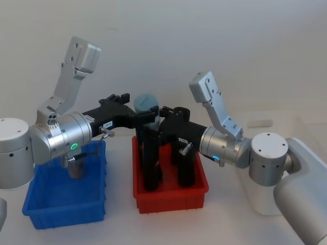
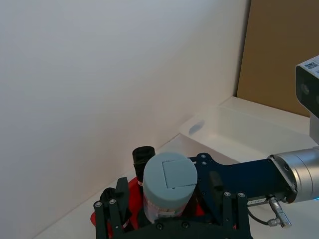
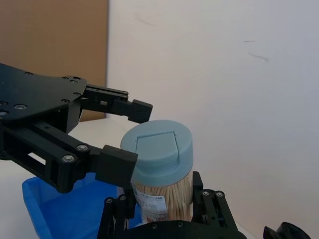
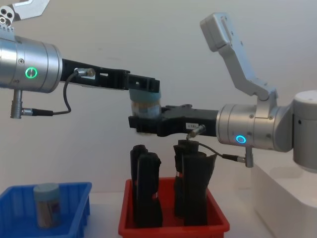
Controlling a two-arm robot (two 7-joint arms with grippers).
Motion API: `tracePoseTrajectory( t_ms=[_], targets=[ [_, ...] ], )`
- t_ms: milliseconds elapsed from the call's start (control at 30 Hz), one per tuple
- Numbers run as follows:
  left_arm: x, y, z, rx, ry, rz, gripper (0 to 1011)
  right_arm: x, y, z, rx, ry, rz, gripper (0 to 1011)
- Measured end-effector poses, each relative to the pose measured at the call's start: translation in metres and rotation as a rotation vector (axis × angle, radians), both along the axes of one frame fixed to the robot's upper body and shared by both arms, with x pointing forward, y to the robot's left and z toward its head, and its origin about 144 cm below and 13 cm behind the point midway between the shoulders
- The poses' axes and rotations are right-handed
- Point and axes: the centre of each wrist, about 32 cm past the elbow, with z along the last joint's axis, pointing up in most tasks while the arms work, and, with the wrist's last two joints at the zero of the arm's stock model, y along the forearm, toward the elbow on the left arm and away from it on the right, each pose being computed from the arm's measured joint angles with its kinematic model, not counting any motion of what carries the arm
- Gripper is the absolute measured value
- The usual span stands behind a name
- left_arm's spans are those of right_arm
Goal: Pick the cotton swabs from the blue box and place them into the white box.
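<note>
White tabletop [image 1: 120, 219] carries three containers in a row, and both arms reach inward above it to meet over the middle. The left arm [image 1: 61, 135] comes in from the left side and the right arm [image 1: 230, 145] from the right.

The white box [image 2: 239, 139], the tallest container, sits at the tabletop's right side, below the right arm. The red bin [image 1: 171, 196] stands in the middle near the front edge, with tall black packs [image 4: 146, 191] upright inside it. The blue box [image 1: 61, 212] sits toward the left side near the front edge, beside the red bin but not touching it.

The right pincer [image 4: 145, 124] is clamped on the lower body of a swab jar [image 3: 158, 149]. It holds the jar upright in the air above the red bin, clear of the packs' tops. The left pincer [image 4: 143, 85] is level with the jar's grey-blue lid [image 2: 169, 172]. It stands open, with its fingers [image 2: 112, 209] on either side of the lid; the left wrist view shows a gap between them and the lid. Tan swabs show through the jar's clear wall below the lid.

A second swab jar [image 4: 47, 204] stands upright in the blue box, toward its far wall, under the left arm.
</note>
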Motion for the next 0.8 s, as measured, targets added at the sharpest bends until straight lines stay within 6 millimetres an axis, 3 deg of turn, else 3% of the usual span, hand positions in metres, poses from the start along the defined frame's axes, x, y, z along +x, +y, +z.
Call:
tracePoseTrajectory(
  t_ms=[800],
  targets=[
    [0.000, 0.000, 0.000, 0.000, -0.001, 0.000, 1004, -0.027, -0.045, -0.011, 0.030, 0.006, -0.205, 644]
  ],
)
